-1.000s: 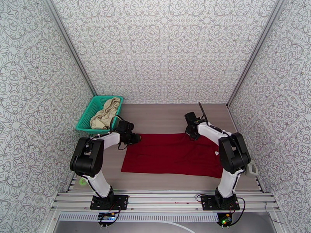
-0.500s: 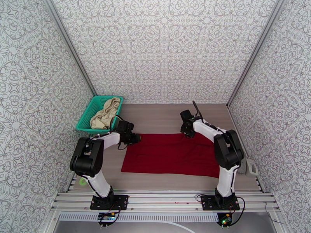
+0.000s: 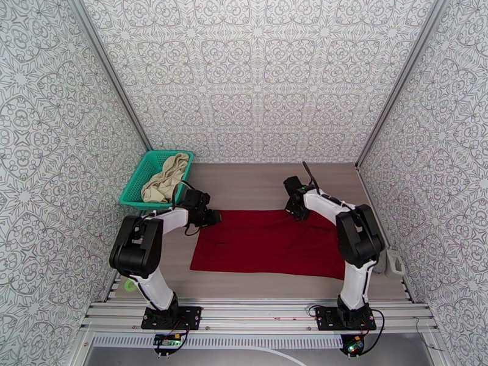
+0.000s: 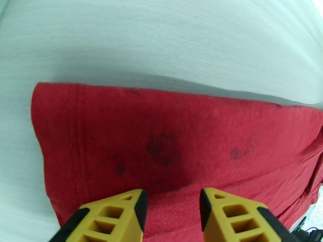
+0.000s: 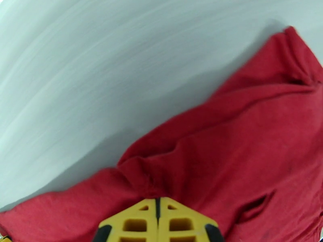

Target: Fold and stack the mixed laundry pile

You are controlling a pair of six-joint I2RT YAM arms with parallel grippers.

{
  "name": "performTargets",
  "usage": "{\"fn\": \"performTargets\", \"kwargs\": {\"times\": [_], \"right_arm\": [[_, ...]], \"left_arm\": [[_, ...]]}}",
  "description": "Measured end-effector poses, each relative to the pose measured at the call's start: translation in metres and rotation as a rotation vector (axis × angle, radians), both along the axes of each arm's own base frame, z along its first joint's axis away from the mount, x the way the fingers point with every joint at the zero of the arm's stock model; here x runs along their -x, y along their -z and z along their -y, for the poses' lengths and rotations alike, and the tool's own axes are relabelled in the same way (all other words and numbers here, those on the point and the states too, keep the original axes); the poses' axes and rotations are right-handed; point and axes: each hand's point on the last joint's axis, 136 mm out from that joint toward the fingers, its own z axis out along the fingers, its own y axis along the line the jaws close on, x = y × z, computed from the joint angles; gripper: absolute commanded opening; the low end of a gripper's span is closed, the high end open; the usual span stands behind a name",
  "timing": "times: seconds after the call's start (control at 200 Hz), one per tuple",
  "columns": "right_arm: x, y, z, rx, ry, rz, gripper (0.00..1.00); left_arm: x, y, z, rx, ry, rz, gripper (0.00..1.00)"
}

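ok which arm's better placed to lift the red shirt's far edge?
Right, probably. The right gripper is shut with the dark red shirt puckered at its tips; the left gripper hangs open over the corner.

The dark red shirt [image 3: 268,242] is matt cloth with a faintly fuzzy nap. The cream-beige garment [image 3: 163,178] is soft, crumpled cloth, lying in a teal basket [image 3: 133,189] of plastic mesh at the table's far left corner. The table [image 3: 256,187] looks like pale, matt wood grain. The left gripper [image 4: 173,206] has fingers [image 4: 117,216] of matt yellow plastic.
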Motion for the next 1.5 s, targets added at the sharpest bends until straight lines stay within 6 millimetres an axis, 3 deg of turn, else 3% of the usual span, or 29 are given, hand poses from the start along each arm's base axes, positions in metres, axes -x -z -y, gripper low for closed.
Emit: {"fn": "performTargets", "kwargs": {"times": [0.15, 0.33, 0.435, 0.51, 0.68, 0.82, 0.935, 1.06, 1.195, 1.36, 1.5], "right_arm": [[0.019, -0.011, 0.007, -0.055, 0.062, 0.061, 0.0], [0.061, 0.004, 0.01, -0.158, 0.182, 0.144, 0.0], [0.091, 0.019, 0.006, -0.209, 0.252, 0.193, 0.21], [0.101, 0.026, 0.005, -0.232, 0.293, 0.21, 0.25], [0.097, 0.021, 0.004, -0.285, 0.354, 0.277, 0.36], [0.1, -0.001, 0.011, -0.283, 0.358, 0.335, 0.48], [0.102, -0.026, 0.029, -0.246, 0.331, 0.359, 0.5], [0.09, -0.042, 0.068, -0.227, 0.35, 0.324, 0.55], [0.07, -0.036, 0.094, -0.23, 0.317, 0.188, 0.61], [0.058, -0.013, 0.096, -0.332, 0.278, 0.065, 0.63], [0.049, 0.001, 0.099, -0.375, 0.286, 0.014, 0.58]], "left_arm": [[0.0, 0.0, 0.0, 0.001, 0.0, 0.0, 0.43], [0.0, 0.0, 0.0, 0.002, 0.0, 0.0, 0.43], [0.0, 0.0, 0.0, 0.002, 0.0, 0.0, 0.43], [0.0, 0.0, 0.0, 0.002, 0.0, 0.0, 0.43], [0.0, 0.0, 0.0, 0.002, 0.0, 0.0, 0.43], [0.0, 0.0, 0.0, 0.001, 0.0, 0.0, 0.43], [0.0, 0.0, 0.0, 0.001, -0.001, -0.001, 0.43], [0.0, 0.0, 0.0, 0.001, -0.001, -0.001, 0.43], [0.0, 0.0, 0.0, 0.001, -0.001, -0.001, 0.43], [0.0, 0.0, 0.0, 0.001, -0.001, 0.0, 0.43], [0.0, 0.0, 0.0, 0.002, 0.0, 0.0, 0.43]]}}
